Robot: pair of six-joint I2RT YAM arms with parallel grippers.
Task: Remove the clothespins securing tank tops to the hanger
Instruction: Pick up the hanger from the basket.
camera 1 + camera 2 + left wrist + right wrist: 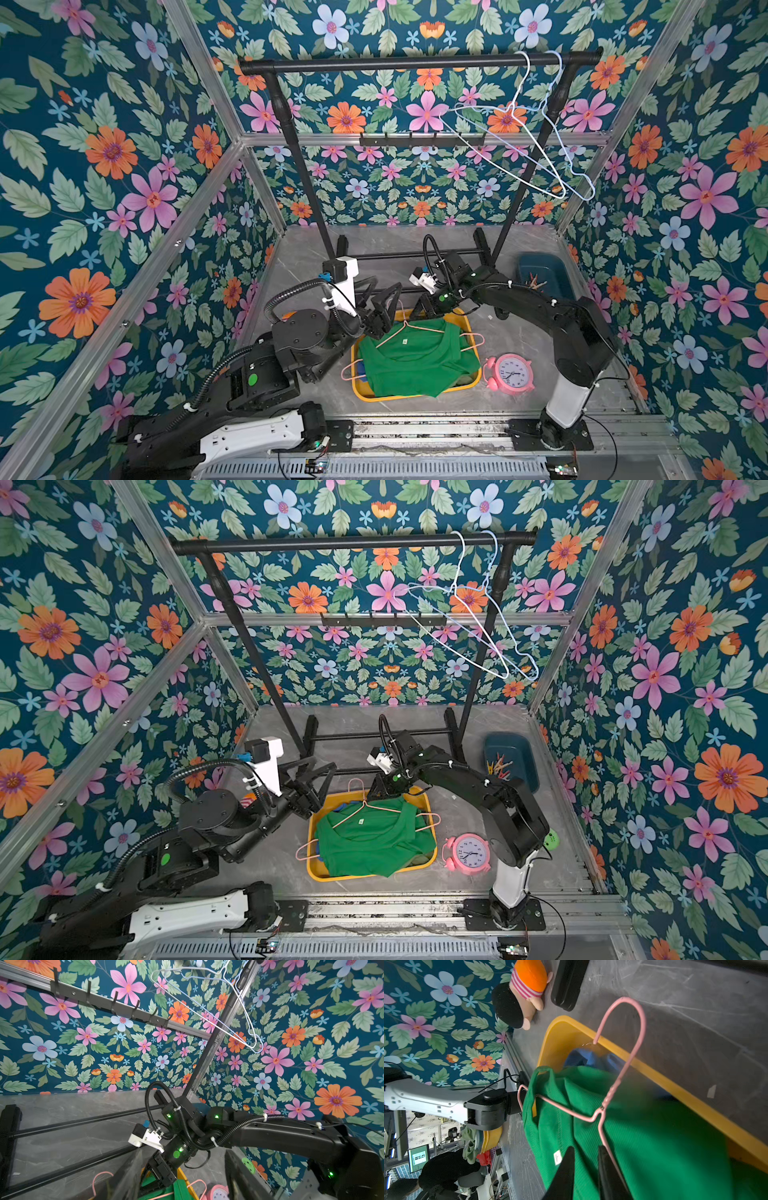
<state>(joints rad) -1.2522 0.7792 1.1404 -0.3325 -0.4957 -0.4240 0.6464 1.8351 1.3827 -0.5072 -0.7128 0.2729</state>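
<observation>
A bright green tank top lies on a pink wire hanger in a yellow tray. A blue top shows under it at the tray's back corner. Several coloured clothespins lie in a dark blue bin at the right; I see none elsewhere. My right gripper hovers low over the green fabric, beside the hanger wire, its jaws a narrow gap apart with nothing between them. My left gripper is open and empty above the tray's back left corner, its fingers spread wide.
A pink alarm clock stands just right of the tray. The black clothes rack spans the back, with two bare wire hangers at its right end and its base bars behind the tray. A plush doll lies at the left wall.
</observation>
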